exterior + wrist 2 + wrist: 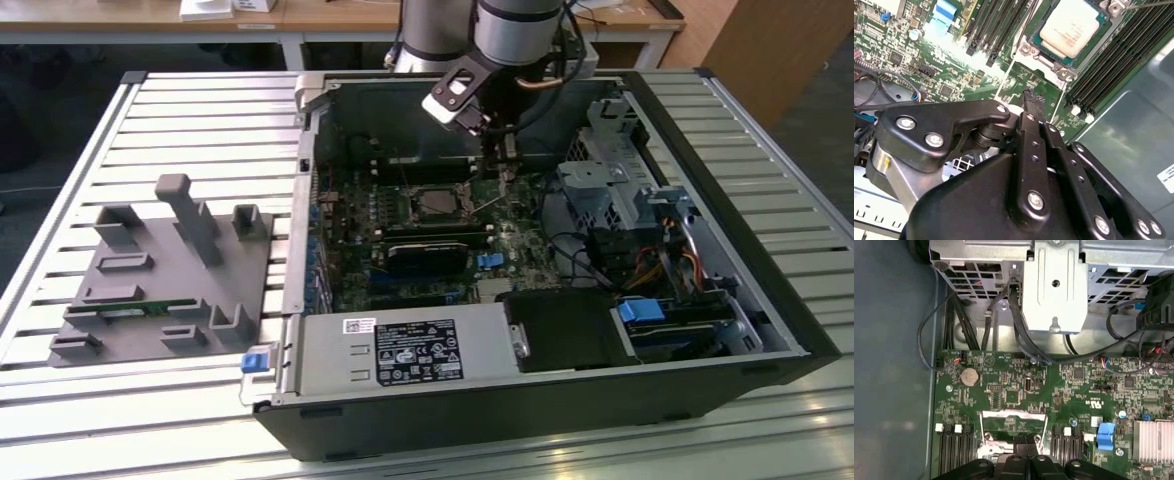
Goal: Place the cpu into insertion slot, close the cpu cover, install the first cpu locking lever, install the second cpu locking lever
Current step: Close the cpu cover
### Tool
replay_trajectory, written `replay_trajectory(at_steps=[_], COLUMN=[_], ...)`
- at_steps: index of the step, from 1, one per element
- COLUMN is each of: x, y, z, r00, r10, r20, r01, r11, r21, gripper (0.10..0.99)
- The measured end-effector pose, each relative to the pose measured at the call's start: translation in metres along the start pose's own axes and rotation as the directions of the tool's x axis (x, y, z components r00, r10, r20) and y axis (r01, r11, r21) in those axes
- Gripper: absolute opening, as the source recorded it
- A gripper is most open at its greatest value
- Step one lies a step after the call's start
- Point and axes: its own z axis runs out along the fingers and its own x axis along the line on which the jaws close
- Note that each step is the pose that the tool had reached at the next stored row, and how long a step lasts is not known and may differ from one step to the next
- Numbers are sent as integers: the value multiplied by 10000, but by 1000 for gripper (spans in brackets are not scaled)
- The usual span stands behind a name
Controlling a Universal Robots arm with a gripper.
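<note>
Silvery-tan cpu (1071, 25) sits in its socket, with the cpu cover (1045, 61) still swung up open.
Gripper (1030, 96), claw pinched together on nothing, hovers just beside the socket corner; one thin locking lever (497, 205) stands up, so latching looks undone.

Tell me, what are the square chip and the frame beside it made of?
The cpu looks metal-topped: a dull, pale silvery-tan matte face. The cpu cover beside it seems bare steel or similar: silvery, shinier, catching the light.
</note>
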Motion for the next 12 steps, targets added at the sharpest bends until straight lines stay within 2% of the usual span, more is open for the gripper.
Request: replay_trajectory(at_steps=[4, 9, 12], x=[18, 85, 87], y=[31, 69, 108], z=[27, 44, 52], r00=[10000, 10000, 10000], r10=[-6, -6, -5], r20=[0, -2, 0], r01=[6, 6, 5], r11=[10000, 10000, 10000], r21=[9, 31, 48], gripper=[106, 106, 106])
